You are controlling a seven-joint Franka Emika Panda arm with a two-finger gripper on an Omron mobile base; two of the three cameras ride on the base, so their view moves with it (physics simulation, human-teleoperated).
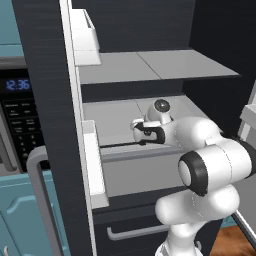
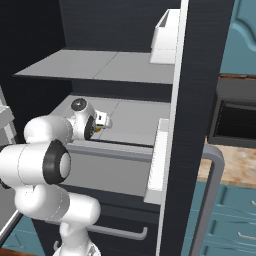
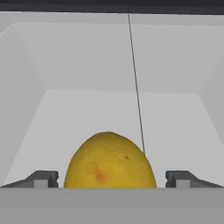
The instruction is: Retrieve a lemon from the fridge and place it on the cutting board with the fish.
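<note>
Grey shelf (image 3: 109, 109) inside open fridge (image 1: 45, 100) held lemon (image 3: 109, 162): yellow, roundish, orange-brown speck. Arm reached in horiz.; gripper (image 3: 111, 179) spread wide, fingers (image 3: 43, 179) either side of fruit, not clamping.

Yellow lemon (image 3: 109, 160), orange-speckled, lying on grey shelf inside open black fridge (image 1: 45, 100).
</note>
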